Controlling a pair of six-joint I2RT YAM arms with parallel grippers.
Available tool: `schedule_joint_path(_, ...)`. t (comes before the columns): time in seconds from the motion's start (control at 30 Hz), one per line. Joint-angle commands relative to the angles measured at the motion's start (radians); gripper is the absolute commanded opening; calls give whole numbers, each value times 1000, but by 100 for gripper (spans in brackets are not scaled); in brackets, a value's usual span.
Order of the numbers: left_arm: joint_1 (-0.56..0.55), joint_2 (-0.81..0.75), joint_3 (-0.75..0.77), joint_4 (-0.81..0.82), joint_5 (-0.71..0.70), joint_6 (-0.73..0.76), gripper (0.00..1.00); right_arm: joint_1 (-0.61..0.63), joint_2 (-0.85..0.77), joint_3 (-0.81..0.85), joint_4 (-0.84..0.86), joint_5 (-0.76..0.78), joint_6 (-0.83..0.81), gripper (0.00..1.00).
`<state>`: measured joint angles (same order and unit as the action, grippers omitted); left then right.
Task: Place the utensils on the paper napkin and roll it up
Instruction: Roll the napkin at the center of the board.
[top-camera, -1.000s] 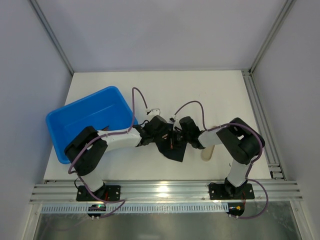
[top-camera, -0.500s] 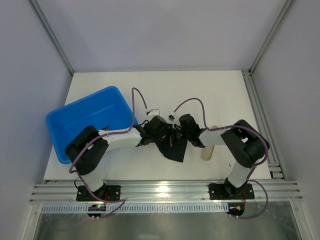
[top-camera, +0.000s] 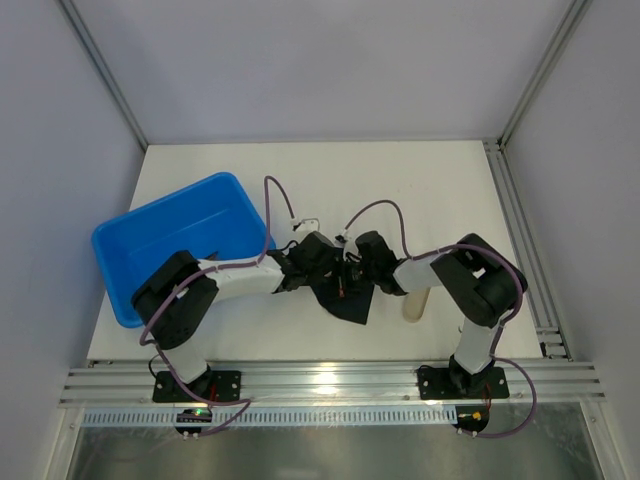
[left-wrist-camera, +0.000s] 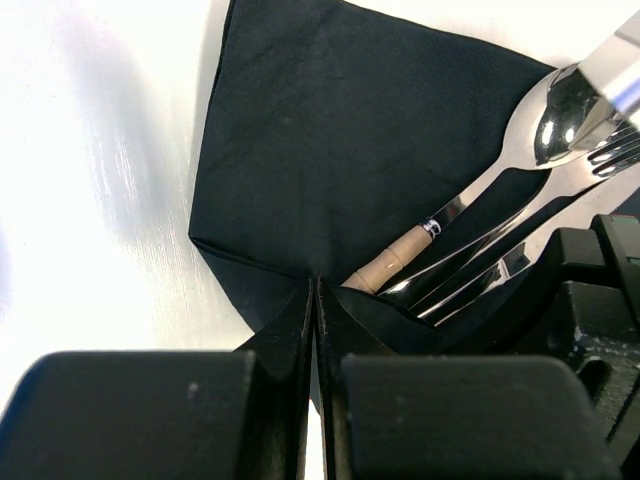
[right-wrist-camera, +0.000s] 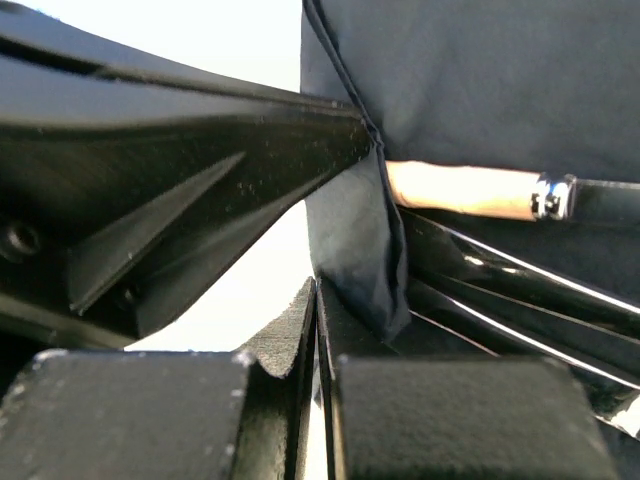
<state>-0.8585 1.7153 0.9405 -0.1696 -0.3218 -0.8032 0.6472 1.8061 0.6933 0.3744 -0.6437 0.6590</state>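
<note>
The black paper napkin (top-camera: 349, 304) (left-wrist-camera: 340, 130) lies at the table's middle front. On it rest the shiny utensils (left-wrist-camera: 480, 215) (right-wrist-camera: 520, 300): a spoon with a beige handle, a fork and an all-metal piece. Their handle ends are under a turned-up flap of the napkin (right-wrist-camera: 365, 250). My left gripper (top-camera: 336, 273) (left-wrist-camera: 316, 285) is shut on the napkin's near edge by the handles. My right gripper (top-camera: 352, 279) (right-wrist-camera: 317, 290) faces it, tips almost touching, shut on the foot of the same flap. In the top view both grippers hide the utensils.
A blue tub (top-camera: 130, 250) stands at the left, against the left arm. A thick beige cylinder (top-camera: 415, 305) lies just right of the napkin, under the right forearm. A metal rail (top-camera: 520, 230) runs along the table's right edge.
The right arm's elbow swung out to the right and back. Both grippers stay shut at the napkin's edge, and the napkin has hardly moved.
</note>
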Motion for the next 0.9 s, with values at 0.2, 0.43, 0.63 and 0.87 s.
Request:
schedule_joint_path(0.2, 6, 21, 1, 4, -8, -1, 0, 6, -39, -38, 69, -22, -6, 4)
schedule_joint_path(0.43, 10, 20, -3, 2, -10, -1, 0, 12, -109, -52, 40, -24, -10, 4)
schedule_joint_path(0.63, 10, 23, -6, 5, -7, -5, 0, 19, -105, -97, 54, -14, -12, 4)
schedule_joint_path(0.87, 10, 24, -6, 4, -6, -7, 0, 19, -71, -136, 104, -10, 5, 4)
